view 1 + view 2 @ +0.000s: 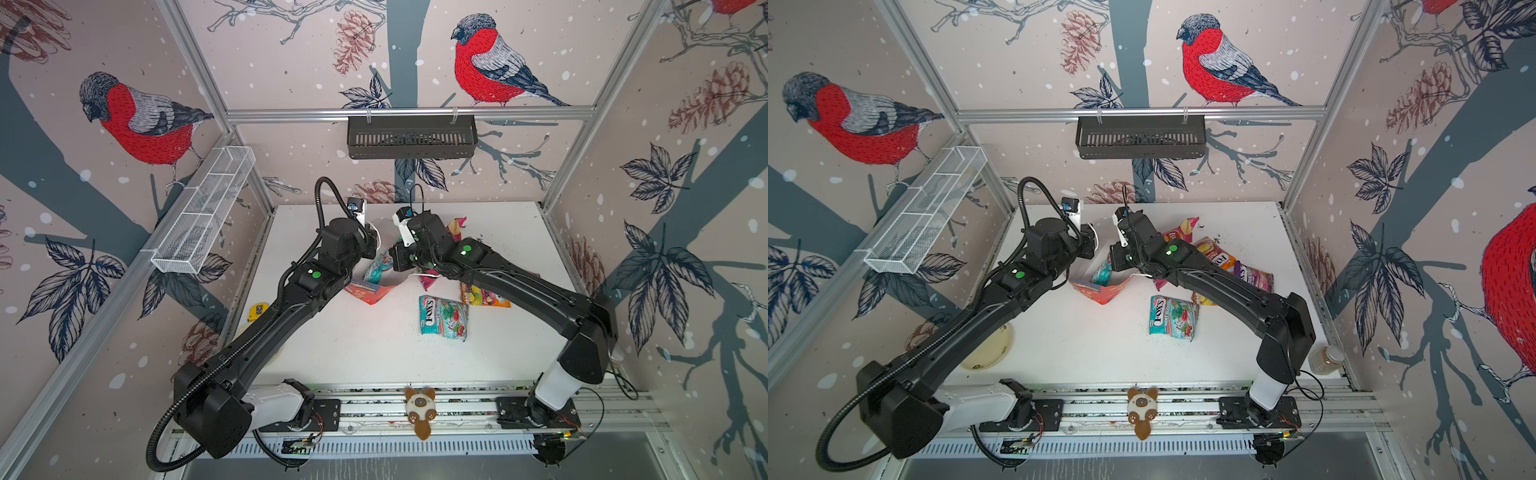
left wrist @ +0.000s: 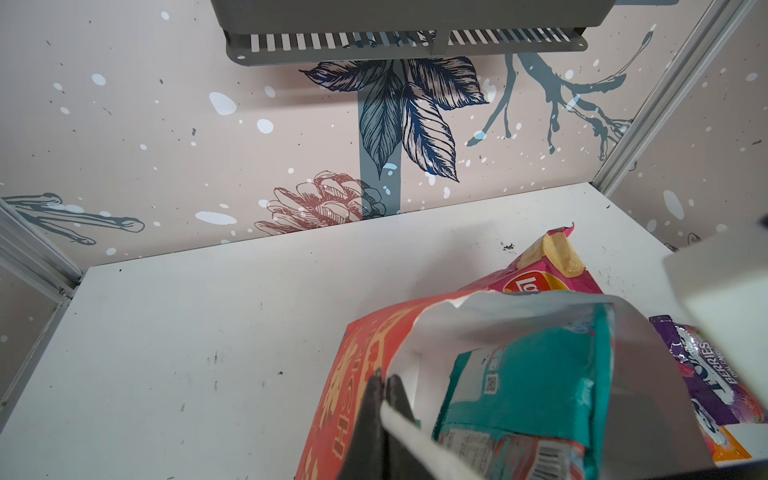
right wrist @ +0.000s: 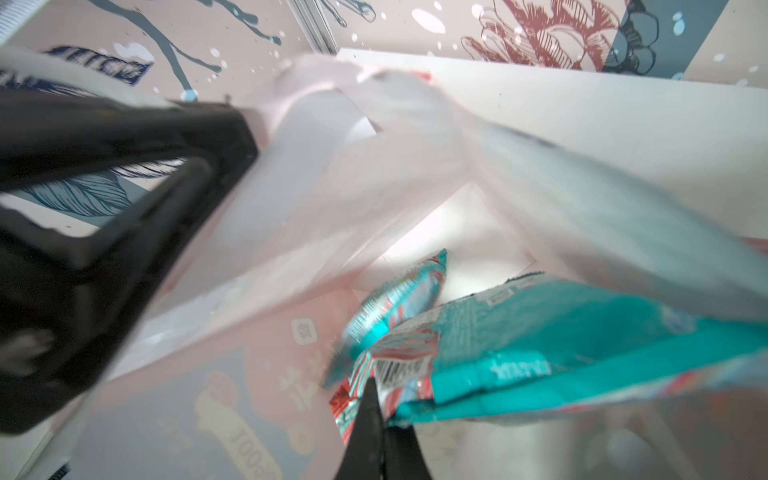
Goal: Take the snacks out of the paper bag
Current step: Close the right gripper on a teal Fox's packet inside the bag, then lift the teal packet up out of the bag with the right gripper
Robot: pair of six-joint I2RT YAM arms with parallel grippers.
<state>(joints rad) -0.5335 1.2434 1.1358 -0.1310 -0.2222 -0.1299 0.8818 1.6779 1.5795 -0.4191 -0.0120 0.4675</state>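
Note:
The red paper bag [image 1: 371, 294] lies tipped near the middle of the table, its white-lined mouth held up between my two arms. My left gripper [image 2: 381, 384] is shut on the bag's rim by its white cord handle. My right gripper [image 3: 376, 388] reaches into the bag [image 3: 332, 187] and is shut on the corner of a teal packet [image 3: 561, 332]. A second teal packet [image 3: 399, 295] lies deeper inside. On the table lie a teal FOX'S packet [image 1: 444, 318], an orange one [image 1: 1214, 251], a purple one [image 1: 1254, 276] and a pink Lay's bag [image 2: 540, 278].
A plush cat toy [image 1: 420, 409] sits on the front rail. A yellow tape measure [image 1: 257, 311] and a cream plate [image 1: 988, 345] lie at the table's left edge, a jar [image 1: 1327, 359] at its right front corner. A black basket [image 1: 411, 137] and a white wire basket [image 1: 203, 212] hang on the walls.

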